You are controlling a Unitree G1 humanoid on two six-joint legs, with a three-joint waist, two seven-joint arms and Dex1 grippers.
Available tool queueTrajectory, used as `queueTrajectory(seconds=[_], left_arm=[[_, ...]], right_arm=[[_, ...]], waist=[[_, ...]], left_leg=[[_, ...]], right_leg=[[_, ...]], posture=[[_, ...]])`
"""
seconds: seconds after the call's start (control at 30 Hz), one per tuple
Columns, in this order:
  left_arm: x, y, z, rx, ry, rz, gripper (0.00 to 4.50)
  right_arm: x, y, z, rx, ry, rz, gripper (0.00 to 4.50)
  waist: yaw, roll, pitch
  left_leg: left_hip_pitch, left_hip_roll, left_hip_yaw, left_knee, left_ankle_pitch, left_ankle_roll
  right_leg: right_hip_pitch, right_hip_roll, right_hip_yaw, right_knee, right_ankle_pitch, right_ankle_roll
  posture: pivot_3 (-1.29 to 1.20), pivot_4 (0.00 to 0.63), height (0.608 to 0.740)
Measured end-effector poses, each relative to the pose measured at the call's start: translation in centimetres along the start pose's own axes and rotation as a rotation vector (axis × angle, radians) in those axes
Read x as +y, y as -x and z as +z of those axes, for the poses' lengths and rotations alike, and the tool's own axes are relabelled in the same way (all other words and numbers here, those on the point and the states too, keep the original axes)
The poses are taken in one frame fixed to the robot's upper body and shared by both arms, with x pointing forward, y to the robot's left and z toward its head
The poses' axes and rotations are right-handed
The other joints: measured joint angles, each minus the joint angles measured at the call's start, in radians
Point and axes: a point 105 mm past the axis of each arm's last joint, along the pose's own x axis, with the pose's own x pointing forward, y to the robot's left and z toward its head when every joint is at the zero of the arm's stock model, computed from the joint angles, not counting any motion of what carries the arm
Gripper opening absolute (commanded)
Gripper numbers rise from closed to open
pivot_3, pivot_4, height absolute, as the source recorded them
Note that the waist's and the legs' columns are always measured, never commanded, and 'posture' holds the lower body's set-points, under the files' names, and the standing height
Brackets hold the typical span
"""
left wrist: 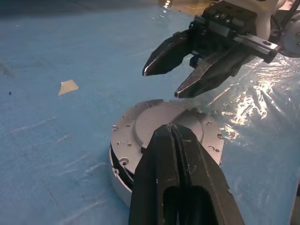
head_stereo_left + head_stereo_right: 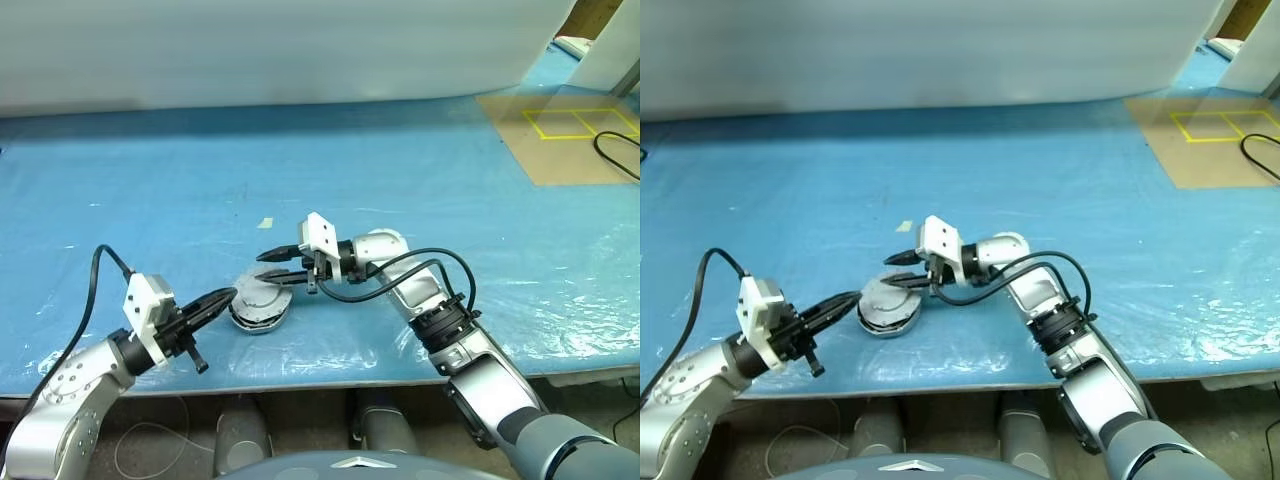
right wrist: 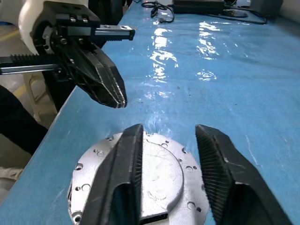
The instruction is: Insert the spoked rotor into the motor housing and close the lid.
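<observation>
Lid (image 1: 164,123) sitting plain-side up on motor housing (image 1: 123,182), lower centre — looking nearly finished. Right gripper (image 3: 165,154) hovering spread above; left gripper (image 1: 174,140) pressed together, empty.

The left gripper (image 2: 224,299) has its two fingers pressed together. The right gripper (image 2: 275,267) reaches in from the other side, fingers apart.

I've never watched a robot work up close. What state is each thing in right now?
lid: plain grey face up, lying on the motor housing.
motor housing: on the blue table, covered by the lid.
left gripper: shut, empty.
right gripper: open, just above the lid, empty.
</observation>
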Motion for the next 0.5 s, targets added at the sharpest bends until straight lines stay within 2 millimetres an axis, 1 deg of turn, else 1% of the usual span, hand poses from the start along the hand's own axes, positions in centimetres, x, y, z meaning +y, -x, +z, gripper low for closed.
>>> queueTrajectory(seconds=[0.07,0.17,0.2,0.3,0.43,0.5], left_arm=[[-0.3,0.5,-0.3,0.001,-0.008,0.027,0.00],[-0.5,1.8,-0.8,0.007,-0.011,0.083,0.00],[-0.6,2.1,-0.8,0.011,-0.015,0.095,0.00],[-0.9,3.2,-1.3,0.022,-0.021,0.124,0.00],[-1.2,3.8,-1.6,0.006,-0.043,0.154,0.00],[-1.0,4.2,-2.1,0.007,-0.047,0.174,0.00]], right_arm=[[0.0,-0.1,-0.3,0.014,-0.004,0.011,3.30],[0.1,-0.3,-0.8,0.046,-0.003,0.033,4.29],[0.1,-0.3,-1.1,0.060,-0.004,0.039,4.45],[0.4,-0.6,-1.6,0.088,-0.009,0.060,4.45],[0.7,-1.1,-2.0,0.110,-0.008,0.083,4.45],[0.8,-1.4,-1.9,0.113,-0.004,0.094,4.45]], waist=[[0.000,0.000,0.000],[-0.002,0.000,0.000],[-0.002,0.000,0.000],[-0.002,0.000,0.000],[-0.002,0.000,0.000],[-0.002,0.000,0.000]], left_leg=[[0.000,0.000,0.000,0.000,0.000,0.000],[0.000,0.001,0.000,-0.001,0.000,0.001],[0.000,0.001,0.000,-0.001,0.000,0.001],[0.001,0.001,0.001,-0.003,-0.001,0.001],[0.001,0.001,0.001,-0.003,-0.001,0.001],[0.001,0.001,0.001,-0.003,-0.001,0.001]], right_leg=[[0.000,0.000,0.000,0.000,0.000,0.000],[0.000,0.000,0.000,-0.001,0.000,0.000],[0.000,0.000,0.000,-0.001,0.000,0.000],[0.000,0.000,0.000,-0.002,0.000,0.000],[0.000,0.000,0.000,-0.003,0.000,0.000],[0.000,0.000,0.000,-0.003,0.000,0.000]], posture=[[0.00,0.150,0.740],[0.00,0.150,0.740],[0.00,0.150,0.740],[0.00,0.150,0.740],[0.00,0.150,0.740],[0.00,0.150,0.740]])
